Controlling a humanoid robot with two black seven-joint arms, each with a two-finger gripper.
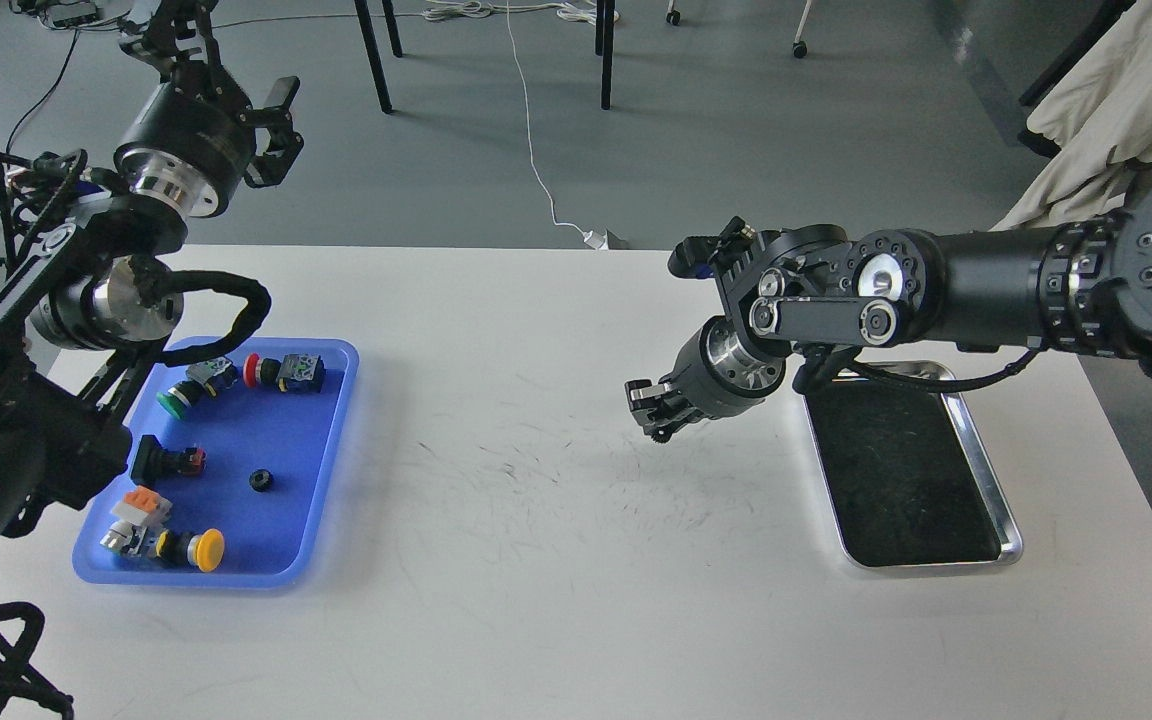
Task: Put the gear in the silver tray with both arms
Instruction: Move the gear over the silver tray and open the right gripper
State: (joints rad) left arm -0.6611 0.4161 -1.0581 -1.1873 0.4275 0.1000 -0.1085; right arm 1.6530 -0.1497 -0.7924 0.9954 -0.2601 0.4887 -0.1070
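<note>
My right pincer (654,412) sits above the middle of the white surface (556,560), fingers drawn narrow; a small dark toothed part, looks like the gear (658,432), is pinched at the tips, though it's small and dark so contact detail is hard to read. From the pincer, the silver tray (998,500) is at about 4 o'clock, near but apart, flat on the surface, dark bottom bare; the right forearm crosses over its far rim. My left pincer (271,125) is at roughly 10 o'clock from there, raised beyond the far left edge of the surface, over the floor; seen dark and from the side, its fingers wide open. Below it the blue tray (331,480) lies at the surface's left edge, holding push-buttons and one small black gear-like part (259,480).
</note>
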